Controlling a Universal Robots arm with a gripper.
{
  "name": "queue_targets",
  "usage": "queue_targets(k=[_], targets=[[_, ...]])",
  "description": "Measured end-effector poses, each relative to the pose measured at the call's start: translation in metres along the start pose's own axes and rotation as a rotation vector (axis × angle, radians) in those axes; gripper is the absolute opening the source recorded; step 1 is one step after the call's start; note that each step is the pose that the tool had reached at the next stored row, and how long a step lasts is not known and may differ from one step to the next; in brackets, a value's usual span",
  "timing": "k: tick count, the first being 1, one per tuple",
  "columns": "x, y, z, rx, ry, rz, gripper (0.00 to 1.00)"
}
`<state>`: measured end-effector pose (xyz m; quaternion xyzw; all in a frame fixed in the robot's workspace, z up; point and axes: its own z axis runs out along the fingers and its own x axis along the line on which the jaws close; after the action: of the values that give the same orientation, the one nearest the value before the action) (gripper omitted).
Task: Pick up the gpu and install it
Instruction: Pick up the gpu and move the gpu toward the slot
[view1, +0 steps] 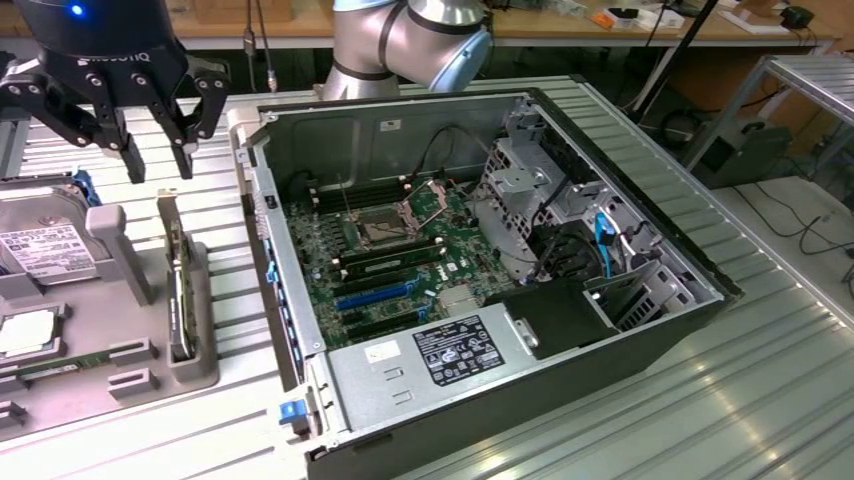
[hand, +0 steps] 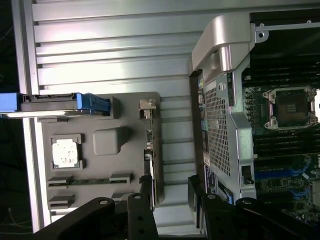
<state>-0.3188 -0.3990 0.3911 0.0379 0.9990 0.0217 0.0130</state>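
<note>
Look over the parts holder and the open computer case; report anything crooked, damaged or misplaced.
Nothing stands out. The gpu stands on edge in its slot of the grey holder, the hard drive sits in its cradle, and the open gripper hangs over the gpu. The computer case lies open, with no spill or damage visible.

A robotics lab or workshop is indicated: an opened computer case (view1: 627, 360) is laid on a ribbed metal counter (view1: 774, 400), with wooden workbenches (view1: 561, 32) and floor cables (view1: 801, 225) seen behind.
</note>
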Motion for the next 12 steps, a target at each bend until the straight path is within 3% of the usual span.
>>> queue_targets(k=[12], targets=[[0.0064,-0.0008,0.0069,0.0000,-0.0003,0.000,0.42]])
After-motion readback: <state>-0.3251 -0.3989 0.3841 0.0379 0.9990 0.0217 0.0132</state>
